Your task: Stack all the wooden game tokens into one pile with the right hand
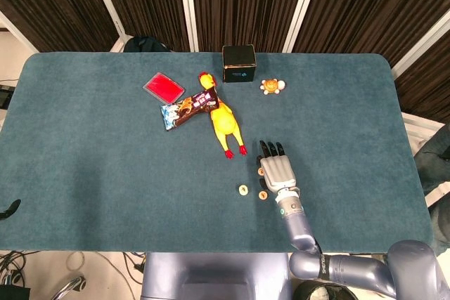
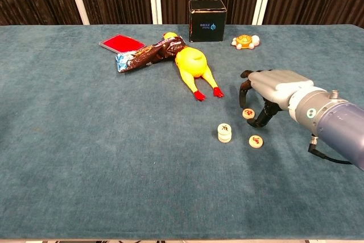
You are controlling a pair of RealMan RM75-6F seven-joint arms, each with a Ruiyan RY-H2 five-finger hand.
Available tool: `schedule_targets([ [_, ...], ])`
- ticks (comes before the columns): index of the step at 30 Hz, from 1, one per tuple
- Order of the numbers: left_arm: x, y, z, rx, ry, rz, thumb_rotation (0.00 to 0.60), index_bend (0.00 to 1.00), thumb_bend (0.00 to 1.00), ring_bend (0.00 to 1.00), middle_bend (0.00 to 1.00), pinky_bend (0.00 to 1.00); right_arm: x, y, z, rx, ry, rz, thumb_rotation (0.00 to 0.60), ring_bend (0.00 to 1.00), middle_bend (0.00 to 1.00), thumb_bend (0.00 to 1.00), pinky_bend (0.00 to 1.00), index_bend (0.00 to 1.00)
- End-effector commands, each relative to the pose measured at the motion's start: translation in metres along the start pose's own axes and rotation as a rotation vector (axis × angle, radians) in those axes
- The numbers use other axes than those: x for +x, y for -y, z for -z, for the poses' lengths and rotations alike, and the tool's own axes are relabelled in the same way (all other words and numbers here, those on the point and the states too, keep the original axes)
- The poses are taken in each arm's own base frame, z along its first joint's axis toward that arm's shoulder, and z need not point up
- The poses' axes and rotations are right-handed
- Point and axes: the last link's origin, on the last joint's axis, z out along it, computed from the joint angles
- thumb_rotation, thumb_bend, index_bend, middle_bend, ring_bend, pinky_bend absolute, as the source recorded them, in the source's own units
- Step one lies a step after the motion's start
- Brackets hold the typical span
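Everything sat on the tabletop (image 2: 68, 157). The box (image 2: 207, 20) was at 12 o'clock by the far edge, the turtle toy (image 2: 245, 41) just off at its 3 o'clock. The rubber chicken (image 2: 193, 65) lay near the middle, snack wrapper (image 2: 147, 54) touching it at 10 o'clock, flat card (image 2: 121, 42) further that way. The tokens sat at 5 o'clock of the chicken: a two-token stack (image 2: 224, 132), one token (image 2: 256, 141) at its 3 o'clock, another token (image 2: 248, 114) under the right hand (image 2: 272, 88).
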Motion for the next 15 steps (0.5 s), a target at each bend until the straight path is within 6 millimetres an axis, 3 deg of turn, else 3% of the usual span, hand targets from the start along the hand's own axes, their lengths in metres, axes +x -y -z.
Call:
schedule_targets([
  [1, 0.0002, 0.0004, -0.0002, 0.001, 0.000, 0.000, 0.600, 0.12, 0.19, 0.00, 0.00, 0.16, -0.0011, 0.0003, -0.0015, -0.004, 0.001, 0.001, 0.600, 0.00, 0.00, 0.39, 0.00, 0.45],
  [15, 0.0000, 0.0007, -0.0005, 0.001, 0.003, -0.003, 0.600, 0.12, 0.19, 0.00, 0.00, 0.16, -0.0038, 0.0003, -0.0089, -0.016, 0.009, 0.000, 0.600, 0.00, 0.00, 0.39, 0.00, 0.47],
])
